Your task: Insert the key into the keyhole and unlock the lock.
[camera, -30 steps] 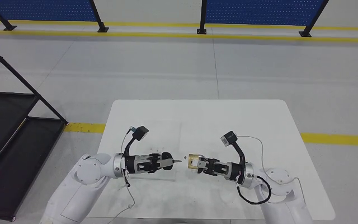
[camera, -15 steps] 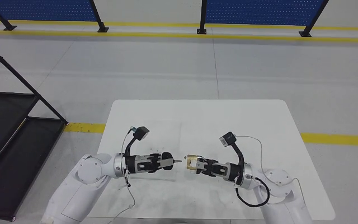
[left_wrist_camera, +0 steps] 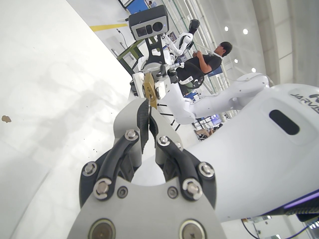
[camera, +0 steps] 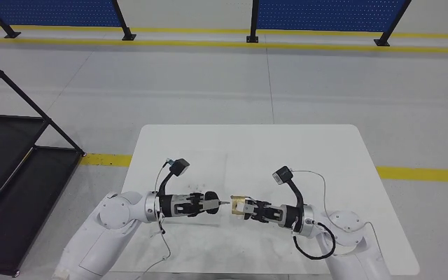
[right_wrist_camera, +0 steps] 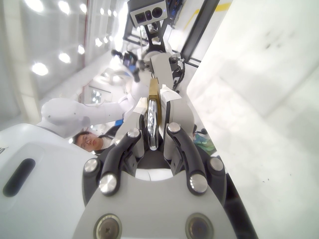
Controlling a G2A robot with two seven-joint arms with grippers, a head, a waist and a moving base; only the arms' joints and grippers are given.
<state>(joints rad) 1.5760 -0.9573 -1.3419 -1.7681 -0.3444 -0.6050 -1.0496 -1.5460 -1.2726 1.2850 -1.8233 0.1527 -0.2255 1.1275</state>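
The left arm [camera: 115,213] and the right arm [camera: 346,227] are clad in smooth white shells, with black segments before the wrists. A black cable [camera: 313,255] is looped at 8 o'clock of the right arm's shell. The left gripper [left_wrist_camera: 149,111] is built of grey plates, black curved links and silver screws, with ribbed black pads [left_wrist_camera: 142,115]. White fingertips [right_wrist_camera: 172,95] are fitted on the right gripper [right_wrist_camera: 155,98].

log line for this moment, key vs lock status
left jaws: shut on small silver metal key | right jaws: shut on brass rectangular padlock | key tip: at keyhole, insertion depth unclear
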